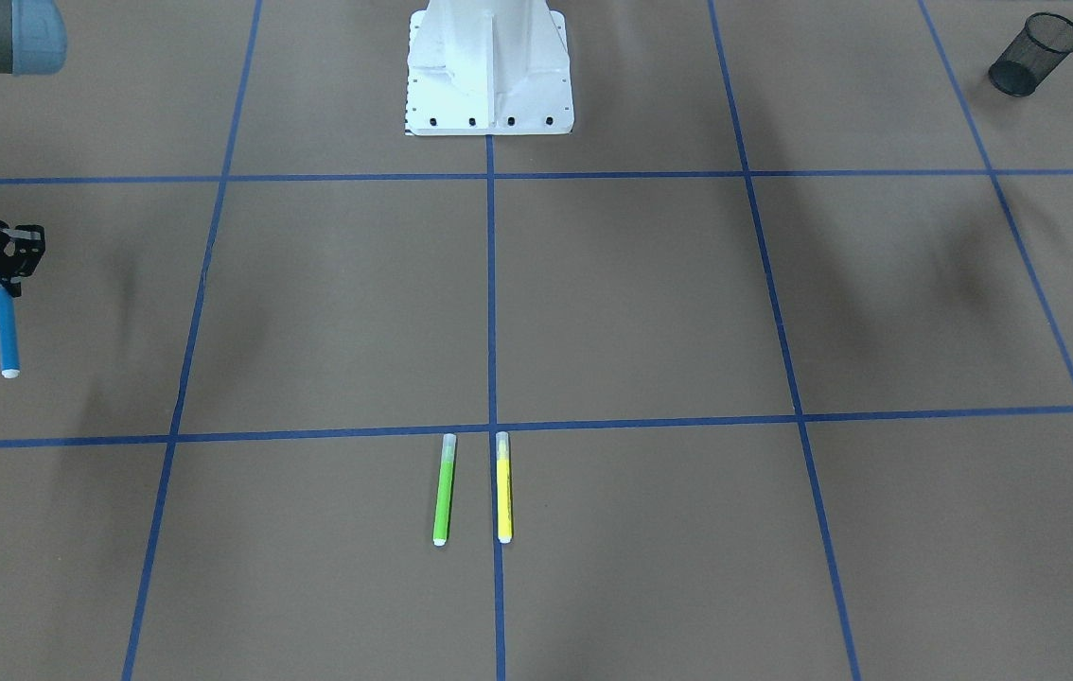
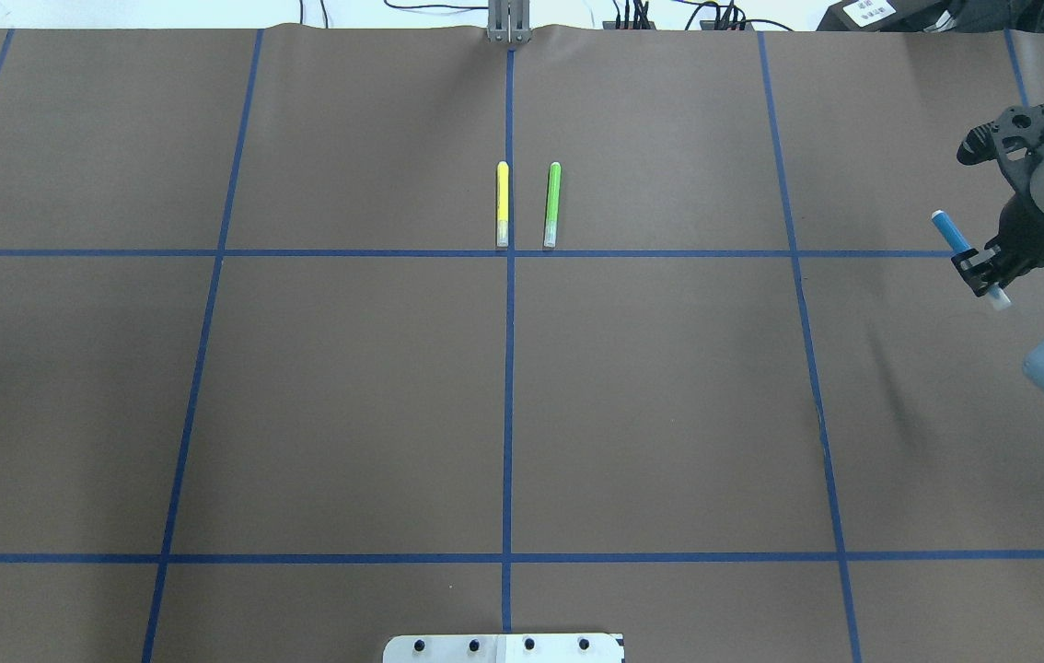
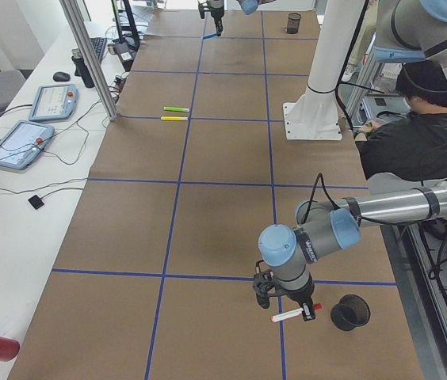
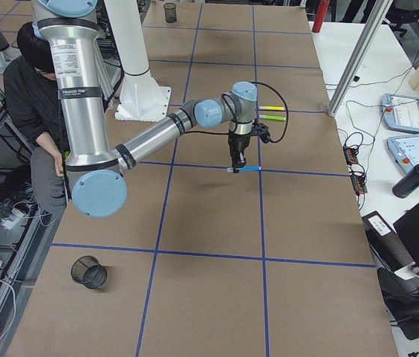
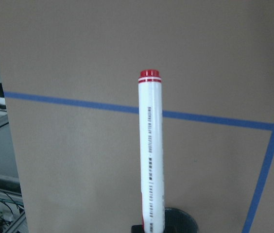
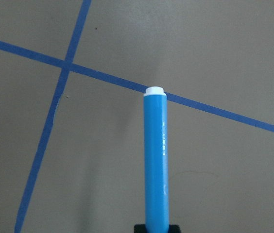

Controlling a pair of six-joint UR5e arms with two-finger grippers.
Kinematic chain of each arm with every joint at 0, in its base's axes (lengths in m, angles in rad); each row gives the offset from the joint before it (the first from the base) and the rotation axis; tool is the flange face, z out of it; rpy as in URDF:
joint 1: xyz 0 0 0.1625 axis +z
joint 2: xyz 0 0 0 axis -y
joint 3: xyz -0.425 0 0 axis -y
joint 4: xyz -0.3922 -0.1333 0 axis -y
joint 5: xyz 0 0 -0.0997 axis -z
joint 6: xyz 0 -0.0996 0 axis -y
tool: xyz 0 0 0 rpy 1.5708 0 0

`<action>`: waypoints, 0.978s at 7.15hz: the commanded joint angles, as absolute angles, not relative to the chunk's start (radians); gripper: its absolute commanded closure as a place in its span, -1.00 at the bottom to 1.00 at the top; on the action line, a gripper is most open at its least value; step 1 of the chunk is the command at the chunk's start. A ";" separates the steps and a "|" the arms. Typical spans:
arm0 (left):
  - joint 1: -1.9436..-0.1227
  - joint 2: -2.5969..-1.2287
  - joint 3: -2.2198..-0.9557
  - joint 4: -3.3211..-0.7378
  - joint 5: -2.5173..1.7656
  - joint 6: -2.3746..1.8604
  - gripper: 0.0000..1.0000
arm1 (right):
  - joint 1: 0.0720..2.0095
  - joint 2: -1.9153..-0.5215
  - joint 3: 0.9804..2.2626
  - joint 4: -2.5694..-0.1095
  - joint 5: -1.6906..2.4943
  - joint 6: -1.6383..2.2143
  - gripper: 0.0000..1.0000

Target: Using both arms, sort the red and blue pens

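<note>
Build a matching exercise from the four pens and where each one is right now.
1 red pen
2 blue pen
3 green marker
4 yellow marker

A lying along the centre tape line
B in the right pincer
C lying clear of that line, on the robot's right
D in the left pincer

Pairs: 1-D, 2-B, 3-C, 4-A
</note>
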State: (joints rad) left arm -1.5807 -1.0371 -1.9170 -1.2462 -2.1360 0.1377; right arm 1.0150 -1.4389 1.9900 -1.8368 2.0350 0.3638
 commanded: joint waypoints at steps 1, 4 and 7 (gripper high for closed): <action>-1.679 -1.016 -1.925 -1.043 -2.138 0.140 1.00 | 1.038 -1.434 1.990 -1.926 2.065 0.357 1.00; -1.762 -0.997 -1.922 -0.806 -2.232 0.138 1.00 | 1.046 -1.442 2.016 -1.968 2.074 0.359 1.00; -1.810 -0.985 -1.925 -0.565 -2.258 0.248 1.00 | 1.045 -1.439 2.017 -1.967 2.103 0.360 1.00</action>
